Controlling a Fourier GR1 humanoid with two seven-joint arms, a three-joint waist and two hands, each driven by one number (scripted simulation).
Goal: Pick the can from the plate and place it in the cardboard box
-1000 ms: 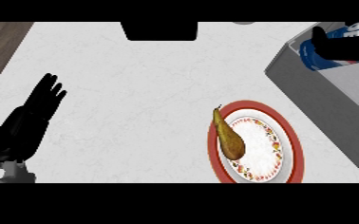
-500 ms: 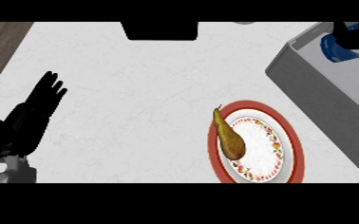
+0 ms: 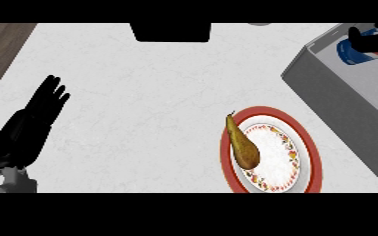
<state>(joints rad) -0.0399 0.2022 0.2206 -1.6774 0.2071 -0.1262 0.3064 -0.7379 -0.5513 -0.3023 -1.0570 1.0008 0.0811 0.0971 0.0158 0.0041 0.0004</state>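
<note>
The plate (image 3: 313,149), round with a red rim and a white middle ringed by a small flowered pattern, lies on the white marbled counter (image 3: 148,105); a brown pear (image 3: 243,146) lies on the plate's left part, its stem pointing up and away past the rim; the can (image 3: 353,55) is off the plate, up and to the right of it, showing inside the open top of the grey-walled box (image 3: 325,92), which stands just beyond the plate's upper right edge; the can is blue with a white and red patch on its side, and any writing on it is too small to read; the right hand (image 3: 361,38) shows only as a black shape at the can's upper edge, above and right of the plate, and whether it has hold of the can or is spread apart from it cannot be told; the left hand (image 3: 35,122) rests well to the left of the plate, fingers straight and pointing up, holding nothing; a black block (image 3: 171,32) sits far above and left of the plate at the counter's back edge.
</note>
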